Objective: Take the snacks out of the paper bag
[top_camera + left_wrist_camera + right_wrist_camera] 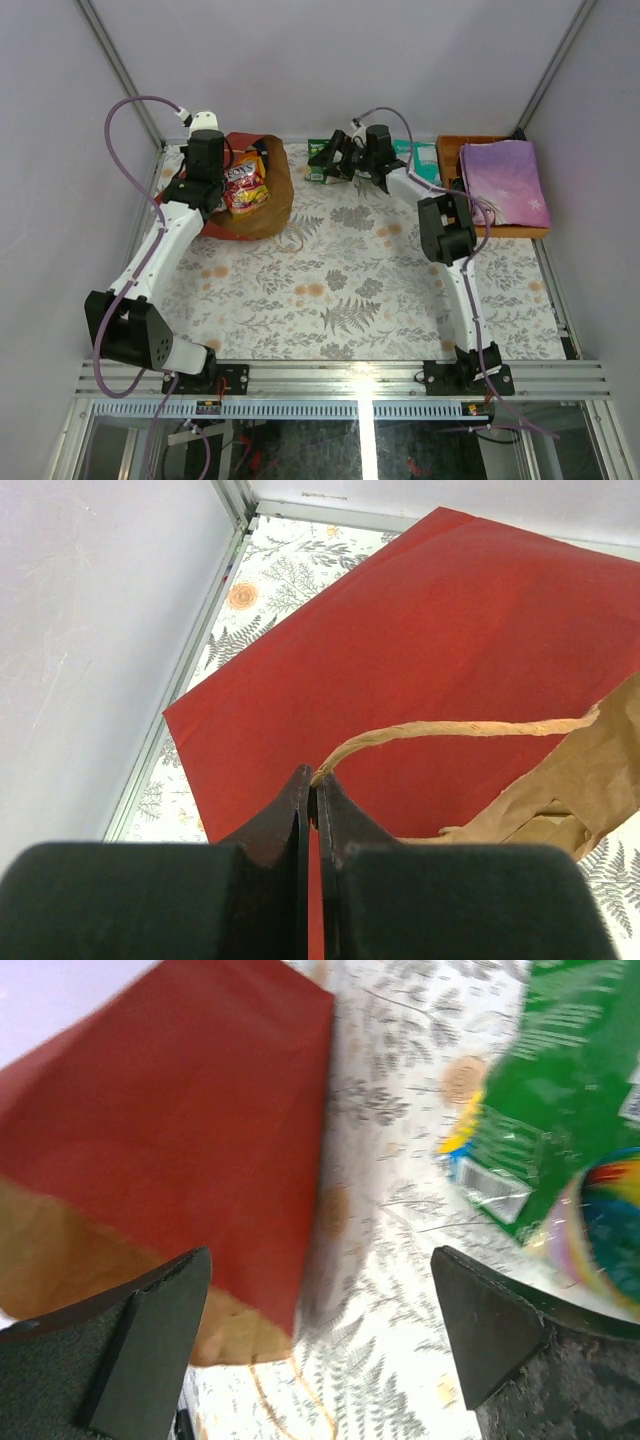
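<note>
The paper bag (268, 205) lies on its side at the back left, red outside, brown inside, its mouth facing the right. A yellow-red snack packet (245, 185) shows in the mouth. My left gripper (212, 198) is at the bag's left edge. In the left wrist view it (312, 780) is shut on the bag's twisted paper handle (450, 728), over the red side (430, 630). My right gripper (333, 160) is open and empty over a green packet (317, 148). In the right wrist view the gripper (320, 1300) is between the bag (170, 1130) and the green packet (560, 1090).
Teal packets (422, 160) lie right of the right gripper. An orange-brown wooden tray (452, 160) at the back right holds a purple book (505, 180). White walls close in the back and sides. The table has a fern-print cloth (350, 290).
</note>
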Available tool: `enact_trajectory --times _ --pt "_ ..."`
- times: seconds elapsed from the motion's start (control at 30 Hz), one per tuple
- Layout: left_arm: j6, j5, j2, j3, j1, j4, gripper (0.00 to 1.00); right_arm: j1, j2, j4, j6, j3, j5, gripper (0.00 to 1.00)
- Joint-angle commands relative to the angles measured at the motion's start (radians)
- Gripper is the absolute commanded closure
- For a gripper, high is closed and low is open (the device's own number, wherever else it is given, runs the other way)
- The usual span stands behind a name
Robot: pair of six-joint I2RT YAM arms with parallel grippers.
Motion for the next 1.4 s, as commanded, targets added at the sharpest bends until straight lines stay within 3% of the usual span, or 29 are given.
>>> enact_trajectory --times 0.0,0.17,0.3,0.4,0.5,0.6,0.7,0.83,1.0,1.23,1.3,1.37 --pt "-0.019 0.021 -0.045 0.012 0.002 0.022 1.00 0.001 -0.275 0.271 0.017 -0.144 -0.026 0.01" --pt "-0.020 0.023 -0.046 0.012 -0.016 0.012 1.00 0.022 -0.527 0.434 -0.015 -0.489 0.114 0.00" --pt "-0.020 0.013 -0.051 0.008 -0.023 0.013 1.00 0.114 -0.694 0.636 -0.035 -0.824 0.289 0.01" --pt "-0.018 0.015 -0.056 0.002 -0.028 0.023 1.00 0.224 -0.733 0.828 0.020 -1.001 0.416 0.00" --pt "-0.018 0.016 -0.056 0.004 -0.030 0.022 1.00 0.324 -0.688 0.928 0.099 -1.045 0.476 0.05" --pt "-0.016 0.009 -0.063 -0.001 -0.030 0.021 1.00 0.401 -0.619 0.919 0.153 -0.994 0.512 0.12" --pt "-0.016 0.015 -0.072 -0.005 -0.032 0.024 1.00 0.437 -0.545 0.707 0.197 -0.885 0.593 0.14" --pt "-0.014 0.027 -0.071 -0.004 -0.034 0.029 1.00 0.440 -0.433 0.542 0.299 -0.743 0.640 0.13" --pt "-0.012 0.035 -0.074 -0.010 -0.034 0.035 1.00 0.439 -0.288 0.193 0.295 -0.453 0.699 0.15" --pt "-0.009 0.033 -0.076 -0.020 -0.033 0.040 1.00 0.440 -0.113 -0.054 0.317 -0.185 0.776 0.24" --pt "-0.009 0.042 -0.078 -0.023 -0.034 0.043 1.00 0.439 -0.074 -0.124 0.321 -0.124 0.803 0.33" --pt "-0.007 0.048 -0.076 -0.023 -0.034 0.043 1.00 0.440 -0.034 -0.203 0.324 -0.065 0.819 0.35"
